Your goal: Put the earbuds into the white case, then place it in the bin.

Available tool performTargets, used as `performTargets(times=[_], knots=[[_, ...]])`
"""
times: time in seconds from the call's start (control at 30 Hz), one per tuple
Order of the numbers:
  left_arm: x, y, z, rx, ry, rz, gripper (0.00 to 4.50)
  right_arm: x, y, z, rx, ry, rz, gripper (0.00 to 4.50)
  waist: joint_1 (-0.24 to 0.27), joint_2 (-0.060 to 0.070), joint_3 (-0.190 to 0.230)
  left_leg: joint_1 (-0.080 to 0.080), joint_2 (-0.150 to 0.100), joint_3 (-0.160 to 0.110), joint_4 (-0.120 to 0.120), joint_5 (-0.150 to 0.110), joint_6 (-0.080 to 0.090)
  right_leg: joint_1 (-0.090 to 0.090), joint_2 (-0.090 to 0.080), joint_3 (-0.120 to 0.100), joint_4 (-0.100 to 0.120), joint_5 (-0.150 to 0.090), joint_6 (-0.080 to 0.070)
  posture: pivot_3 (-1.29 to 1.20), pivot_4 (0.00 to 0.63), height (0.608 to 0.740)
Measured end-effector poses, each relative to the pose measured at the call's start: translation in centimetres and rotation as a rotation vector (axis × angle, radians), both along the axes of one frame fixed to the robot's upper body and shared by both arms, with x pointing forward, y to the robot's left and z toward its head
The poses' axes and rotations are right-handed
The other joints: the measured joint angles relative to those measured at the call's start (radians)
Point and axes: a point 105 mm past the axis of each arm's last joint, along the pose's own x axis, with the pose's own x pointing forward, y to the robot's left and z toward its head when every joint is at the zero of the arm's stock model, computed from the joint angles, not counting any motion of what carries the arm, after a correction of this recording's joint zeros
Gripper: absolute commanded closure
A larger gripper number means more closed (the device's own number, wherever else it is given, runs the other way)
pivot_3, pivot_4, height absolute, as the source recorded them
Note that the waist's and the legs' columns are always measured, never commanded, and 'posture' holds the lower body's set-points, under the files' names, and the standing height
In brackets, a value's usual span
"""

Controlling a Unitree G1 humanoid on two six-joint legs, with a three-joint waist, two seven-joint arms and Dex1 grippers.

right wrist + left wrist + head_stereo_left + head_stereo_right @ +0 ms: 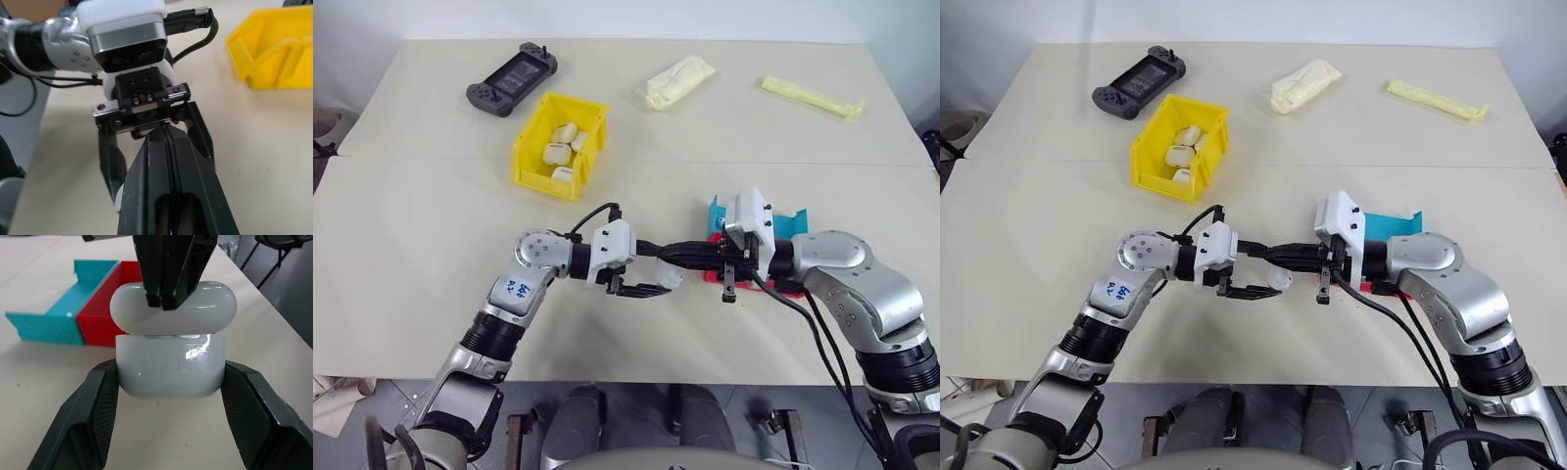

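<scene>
- Between my two wrists, above the pale table point(431, 255), my left gripper point(168, 382) clamps the white case point(171, 372) by its lower body, one black finger point(93, 406) pressed against each side.
- The case's lid point(173, 306) sits slightly raised over the body, a thin gap showing along the seam.
- My right gripper point(164, 301) points straight at my left one, its two fingers pinched tight together with nothing between them, their tips reaching past the lid.
- In the right wrist view those joined fingers point(168, 176) run toward my left gripper's black mount, and a sliver of the white case peeks out beside them.
- From the head camera, the case point(1280, 281) shows as a small white shape at the meeting point of both grippers, held clear of the table.
- Whether the earbuds lie inside the held case I cannot tell.
- Beyond my left gripper, well apart from it, the yellow bin point(530, 157) stands on the table with several other white cases point(563, 132) resting inside.
- Just behind my right wrist sit a blue tray point(788, 223) and a red tray point(105, 308), side by side and touching.
- At the far edge of the table lie a dark handheld game console point(511, 78), a clear bag of pale stuff point(677, 82) and a long yellow packet point(811, 97).
</scene>
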Motion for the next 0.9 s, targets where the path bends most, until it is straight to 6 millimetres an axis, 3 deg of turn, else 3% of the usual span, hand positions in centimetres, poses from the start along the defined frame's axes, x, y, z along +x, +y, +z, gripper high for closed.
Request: performTargets(times=[0.27,0.3,0.37,0.5,0.6,0.7,0.77,0.9], knots=[[-0.2,0.8,1.1,-0.077,-0.021,0.024,1.73,-0.3,-4.9,-2.7,-0.036,0.072,-0.115,4.49,0.002,0.0,0.0,0.0,0.0,0.0,0.0,0.0,0.0,0.0,0.0,0.0,0.0,0.0,0.0,0.0,0.15,0.74],[-0.2,1.1,1.4,-0.096,-0.014,0.042,1.73,-0.5,-5.6,-2.8,-0.025,0.08,-0.133,4.32,0.001,0.0,0.0,0.0,0.0,0.0,0.0,0.0,0.0,0.0,0.0,0.0,0.0,0.0,0.0,0.0,0.15,0.74],[-0.1,1.9,1.6,-0.143,0.011,0.088,1.73,-0.6,-7.0,-2.5,0.007,0.08,-0.182,3.96,0.0,0.0,0.0,0.001,0.0,0.0,0.0,0.0,0.0,0.0,0.0,0.0,0.0,0.0,0.0,0.0,0.15,0.74],[0.0,3.8,1.1,-0.21,0.086,0.206,1.73,-0.4,-9.5,-1.9,0.033,0.048,-0.28,2.63,-0.002,0.0,0.0,0.001,0.001,0.001,0.0,0.0,0.0,0.0,0.0,0.001,0.001,0.0,0.0,0.0,0.15,0.74],[0.6,7.2,0.5,-0.283,0.178,0.398,1.73,-0.9,-10.0,-2.4,0.028,0.024,-0.302,1.67,-0.002,0.0,0.0,0.001,0.001,0.001,0.0,0.0,0.0,0.0,0.0,0.001,0.001,0.0,0.0,0.0,0.15,0.74],[1.2,10.4,0.7,-0.363,0.197,0.576,1.73,-1.2,-10.1,-1.3,0.118,-0.078,-0.319,0.67,0.001,0.0,0.0,0.001,0.001,0.001,0.0,0.0,0.0,0.0,0.0,0.001,0.001,0.0,0.0,0.0,0.15,0.74],[2.4,12.4,2.5,-0.499,0.153,0.723,1.73,-1.9,-9.7,-0.3,0.186,-0.154,-0.304,0.03,0.01,-0.001,0.0,0.001,0.001,-0.001,0.001,0.0,0.0,0.002,0.0,0.0,0.001,0.0,0.0,0.0,0.15,0.74],[5.3,15.6,7.5,-0.676,0.005,0.906,1.73,-2.5,-9.2,-0.3,0.236,-0.181,-0.301,0.03,0.02,-0.004,0.0,0.002,0.0,-0.001,0.002,0.0,0.0,0.002,0.0,0.001,0.001,0.0,0.0,0.0,0.15,0.74]])
